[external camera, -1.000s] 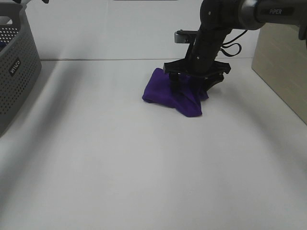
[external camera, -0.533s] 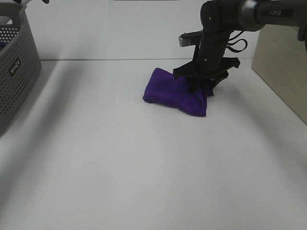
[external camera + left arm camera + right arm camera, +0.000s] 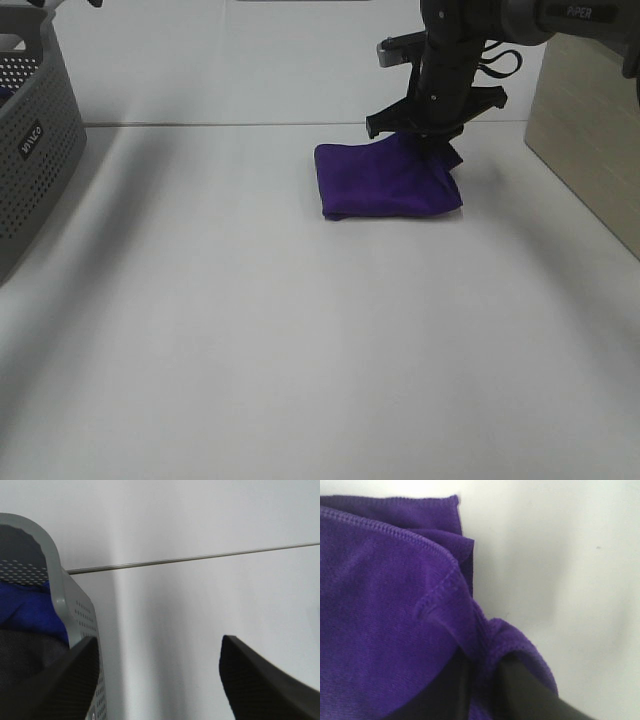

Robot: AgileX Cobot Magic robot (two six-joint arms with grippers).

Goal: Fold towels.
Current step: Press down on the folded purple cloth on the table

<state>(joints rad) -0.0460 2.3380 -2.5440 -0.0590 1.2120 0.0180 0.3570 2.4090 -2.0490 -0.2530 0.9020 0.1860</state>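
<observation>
Towel (image 3: 388,183) dragged flatter, edges squared; right gripper (image 3: 432,141) jaws pinching far edge; left jaws spread.

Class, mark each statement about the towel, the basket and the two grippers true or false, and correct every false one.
1. The purple towel lies on the white table. True.
2. The right gripper is open and clear of the towel. False: it is shut on a fold of it.
3. The grey basket stands at the table's left edge. True.
4. The left gripper holds the towel. False: it is open beside the basket.
5. The basket is empty. False: blue fabric lies inside.
</observation>
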